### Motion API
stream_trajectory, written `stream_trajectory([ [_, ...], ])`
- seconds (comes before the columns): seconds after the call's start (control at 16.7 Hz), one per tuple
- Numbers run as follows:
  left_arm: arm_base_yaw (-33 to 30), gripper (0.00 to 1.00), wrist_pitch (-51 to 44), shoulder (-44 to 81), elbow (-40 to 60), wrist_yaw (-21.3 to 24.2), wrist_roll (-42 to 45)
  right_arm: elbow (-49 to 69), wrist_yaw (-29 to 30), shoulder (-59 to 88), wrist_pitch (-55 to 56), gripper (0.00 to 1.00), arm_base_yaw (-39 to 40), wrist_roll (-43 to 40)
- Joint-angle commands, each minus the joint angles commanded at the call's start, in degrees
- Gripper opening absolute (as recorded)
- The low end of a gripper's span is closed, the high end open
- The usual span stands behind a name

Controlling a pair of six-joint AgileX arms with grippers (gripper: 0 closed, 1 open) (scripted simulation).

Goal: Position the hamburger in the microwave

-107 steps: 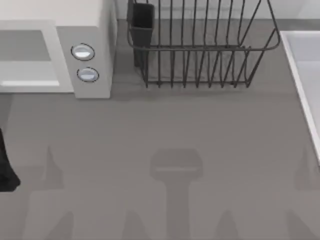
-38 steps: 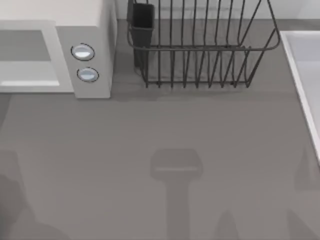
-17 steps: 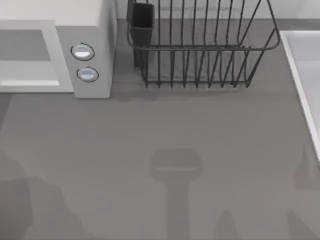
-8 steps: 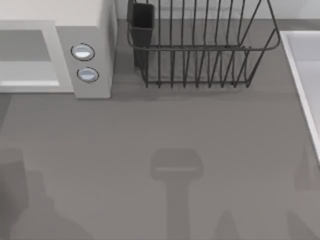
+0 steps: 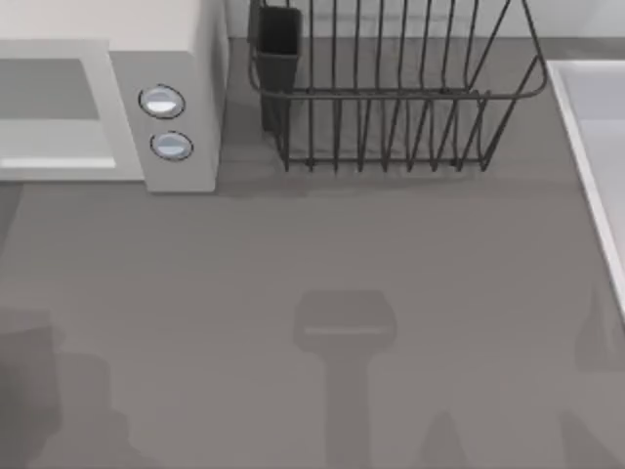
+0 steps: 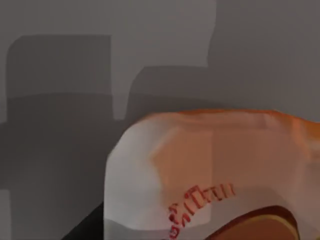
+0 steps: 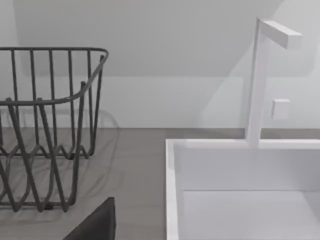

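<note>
Lower right of the left wrist view: the hamburger, white and orange wrapper with red lettering, pressed close to the lens over grey table. Likely carried by the left arm, transport step, but only one dark fingertip is visible, so grip cannot be told. Upper left of the top view: the microwave, white, two knobs, grey cavity cut off at the frame edge. Next move: carry toward that opening, clearing the front panel. Dish rack upper centre; white sink in the right wrist view. Right gripper's state: cannot tell.
</note>
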Motion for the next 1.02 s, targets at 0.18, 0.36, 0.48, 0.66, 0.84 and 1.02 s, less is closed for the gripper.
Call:
stream_trajectory([
  [0.18, -1.9, 0.0, 9.86, 2.45, -1.4, 0.89, -1.0, 0.0, 0.0, 0.0, 0.0, 1.0, 0.0, 0.0],
  [0.36, -2.85, 0.0, 14.31, 3.31, -1.72, 1.28, -1.3, 0.0, 0.0, 0.0, 0.0, 1.0, 0.0, 0.0],
  [0.48, -2.91, 0.0, 14.59, 3.35, -1.72, 1.3, -1.31, 0.0, 0.0, 0.0, 0.0, 1.0, 0.0, 0.0],
  [0.66, -0.27, 0.0, -4.87, -5.69, -5.56, -0.87, 1.51, 0.0, 0.0, 0.0, 0.0, 1.0, 0.0, 0.0],
  [0.84, -0.47, 0.0, -4.59, -4.7, -3.53, -0.92, 1.32, 0.0, 0.0, 0.0, 0.0, 1.0, 0.0, 0.0],
  [1.02, -1.29, 0.0, -4.24, -0.18, 3.3, -0.99, 0.8, 0.0, 0.0, 0.0, 0.0, 1.0, 0.0, 0.0],
])
